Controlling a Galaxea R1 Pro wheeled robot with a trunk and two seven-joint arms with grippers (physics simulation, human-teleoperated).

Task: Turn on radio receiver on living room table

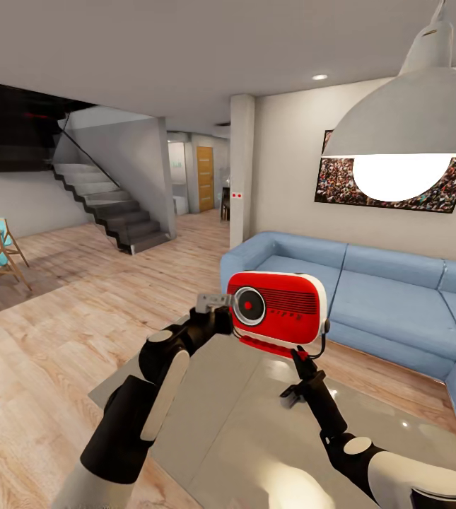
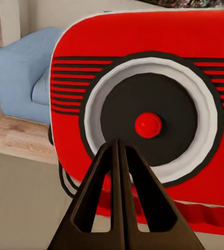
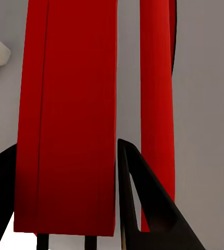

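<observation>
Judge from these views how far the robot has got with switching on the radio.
Done: the radio is lifted off the table, clamped from below by the right gripper. In hand: the shut left gripper points at the dial's red button. Left: pressing it; nothing shows it on.

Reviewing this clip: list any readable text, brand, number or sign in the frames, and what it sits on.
No text can be read anywhere.
Radio receiver: small dark marks on the red face beside the round dial, too small to read; the left wrist view shows grille lines and a red centre button, no lettering.
Crowd picture on the wall: no legible words.
Pillar: two small red dots, not characters.
</observation>
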